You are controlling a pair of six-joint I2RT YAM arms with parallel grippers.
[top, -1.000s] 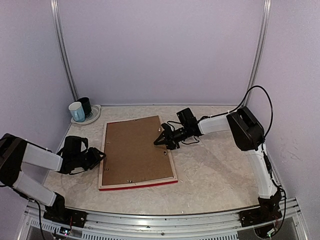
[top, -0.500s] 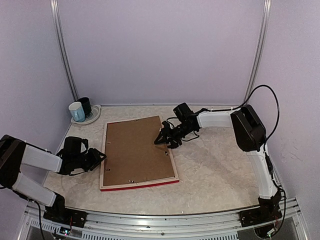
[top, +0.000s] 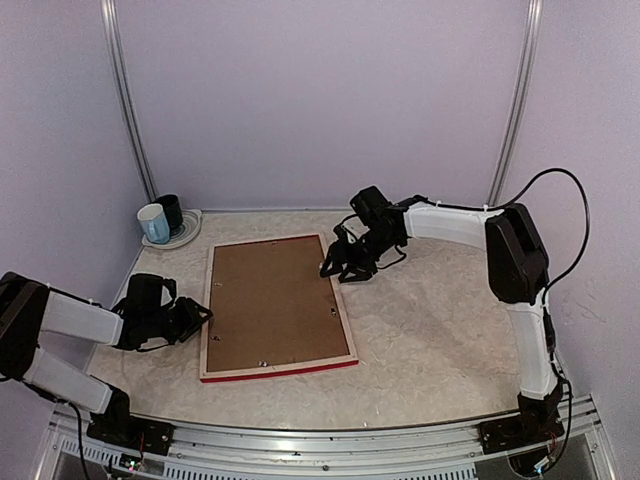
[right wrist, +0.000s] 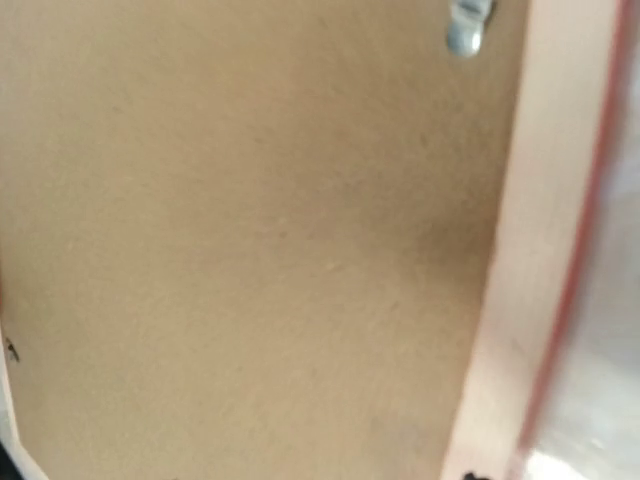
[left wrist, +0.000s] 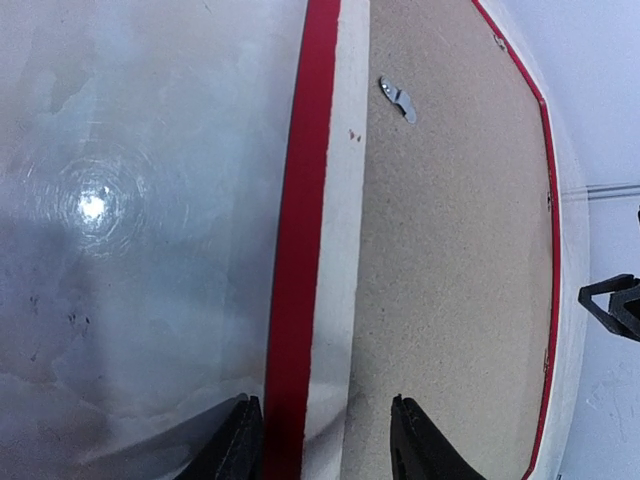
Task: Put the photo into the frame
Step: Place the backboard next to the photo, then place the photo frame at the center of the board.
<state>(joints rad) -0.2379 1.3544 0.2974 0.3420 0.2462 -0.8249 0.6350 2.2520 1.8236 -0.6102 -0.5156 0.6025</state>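
Frame (top: 277,372) face down, backing board (top: 272,303) up

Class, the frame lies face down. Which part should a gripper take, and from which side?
Likely the frame's left long rail, coming in from the left with the left gripper. The frame lies flat and is too wide to span; that narrow rail fits between the open fingers.

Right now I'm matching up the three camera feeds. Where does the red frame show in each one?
Top external: the frame lies face down, left of centre on the table.
Left wrist: the frame's red edge and pale side run top to bottom through the middle.
Right wrist: the frame's pale rail slants down the right side, blurred.
Shared landmark: the brown backing board inside it.
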